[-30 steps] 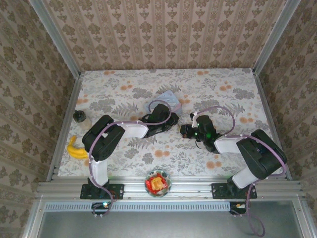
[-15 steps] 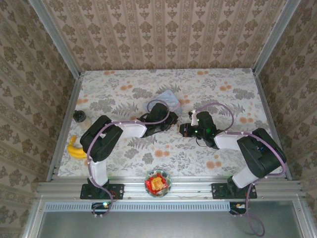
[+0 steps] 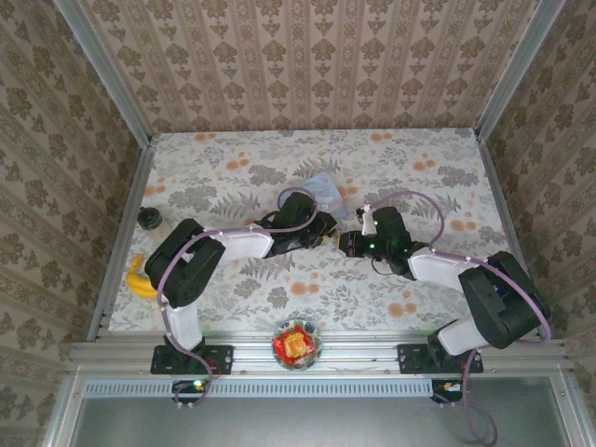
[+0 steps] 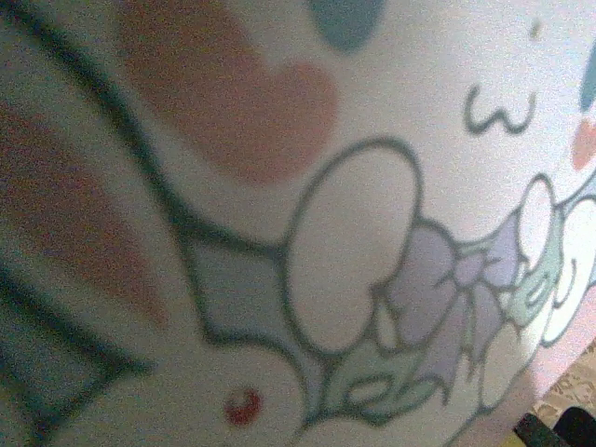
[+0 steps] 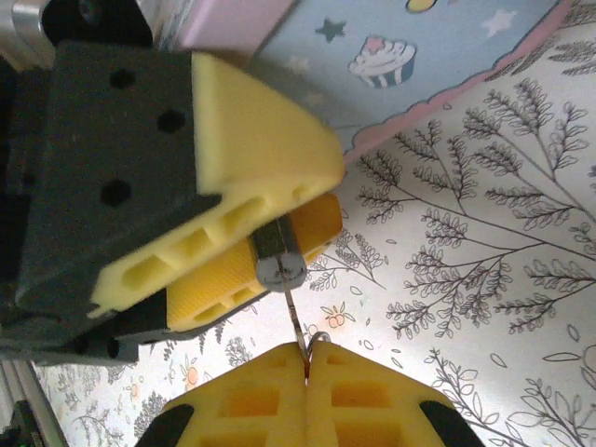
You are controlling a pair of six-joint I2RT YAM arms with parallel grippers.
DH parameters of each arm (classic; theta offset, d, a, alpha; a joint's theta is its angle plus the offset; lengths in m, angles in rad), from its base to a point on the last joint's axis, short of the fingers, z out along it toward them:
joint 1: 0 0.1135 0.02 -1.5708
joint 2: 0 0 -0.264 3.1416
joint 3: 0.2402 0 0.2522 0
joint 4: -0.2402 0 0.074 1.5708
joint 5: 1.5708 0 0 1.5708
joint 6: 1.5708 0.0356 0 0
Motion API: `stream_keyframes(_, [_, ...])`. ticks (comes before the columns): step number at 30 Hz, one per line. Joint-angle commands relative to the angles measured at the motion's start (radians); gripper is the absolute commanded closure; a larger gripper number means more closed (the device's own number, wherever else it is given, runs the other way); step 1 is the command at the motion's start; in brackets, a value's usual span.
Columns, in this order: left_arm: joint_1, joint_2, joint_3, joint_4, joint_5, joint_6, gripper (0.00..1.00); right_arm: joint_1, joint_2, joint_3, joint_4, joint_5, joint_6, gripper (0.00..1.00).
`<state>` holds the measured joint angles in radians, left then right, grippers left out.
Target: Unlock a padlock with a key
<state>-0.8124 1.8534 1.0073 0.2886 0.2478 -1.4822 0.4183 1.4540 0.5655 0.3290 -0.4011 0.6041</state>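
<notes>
1 floral table. 1 pale blue cartoon tin mid-table; 1 bowl of sweets at near rail; 1 banana at left edge; 1 clear jar with round black lid beyond it. Just before tin, pinched in left gripper pads: 1 tiny padlock, dark grey, silvery sheen, mostly hidden. Clamped tight in right gripper: 1 thin silvery key, tip at padlock.
</notes>
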Motion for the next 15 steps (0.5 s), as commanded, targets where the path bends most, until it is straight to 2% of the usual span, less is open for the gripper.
stream_keyframes(1, [-0.038, 0.044, -0.047, -0.151, 0.232, -0.167, 1.00, -0.010, -0.038, 0.066, 0.001, -0.019, -0.005, 1.00])
stream_keyframes(15, [-0.035, 0.059, -0.039, -0.138, 0.237, -0.163, 1.00, -0.008, -0.014, 0.056, 0.020, 0.004, 0.066, 1.00])
